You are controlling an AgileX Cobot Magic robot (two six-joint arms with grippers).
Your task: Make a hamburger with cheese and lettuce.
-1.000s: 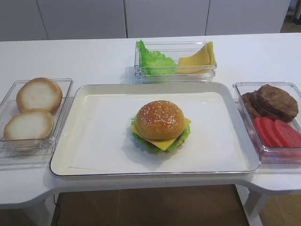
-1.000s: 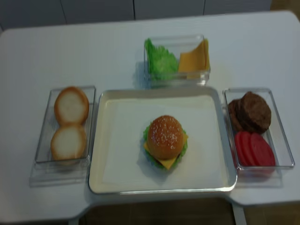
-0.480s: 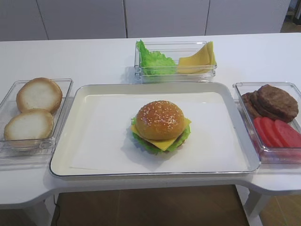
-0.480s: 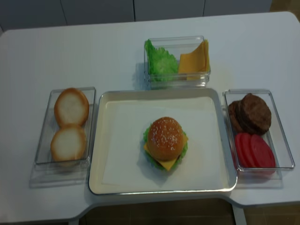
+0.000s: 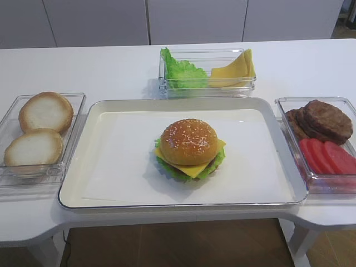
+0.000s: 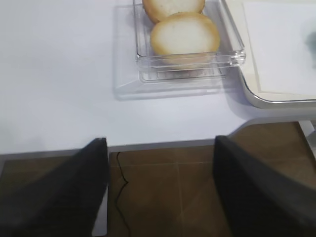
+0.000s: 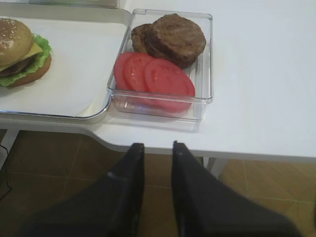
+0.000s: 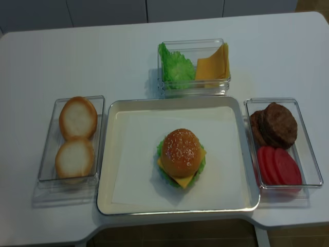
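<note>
Golden sesame burger on tray: finished stack, arms parked clear

Item 1. Hamburger [image 5: 189, 149]: stands upright near the middle of the white tray [image 5: 111, 192], a little right of centre. Sesame dome on top; cheese [image 5: 194, 169] shows as a yellow square with one corner jutting toward the near edge; lettuce [image 5: 166, 167] forms a green frill beneath it. Dark patty most visible from the right wrist view. By the task sentence, the assembly looks complete.

Item 2. Right gripper [image 7: 157, 163]: fingers nearly together with a narrow gap, holding nothing, hanging off the near edge of the surface [image 5: 100, 69], below the clear bin of patties [image 7: 173, 37] and tomato slices [image 7: 155, 76].

Item 3. Left gripper [image 6: 160, 163]: fingers spread wide, empty, off the near edge, near the bin of bun halves [image 6: 183, 33].

Item 4. Far bin: spare lettuce bunch [image 5: 181, 71] and spare cheese slices [image 5: 233, 68], untouched by either arm.

Risk notes.
- Any further touch on the stack could slide the top bun off, since the smooth cheese offers little grip and its corners overhang.
- A gripper rising from below the surface could catch the tray's near rim or a bin's wall and jolt the tray, shifting the layers.
- Adding another slice or leaf would spoil a stack that already meets the task.
</note>
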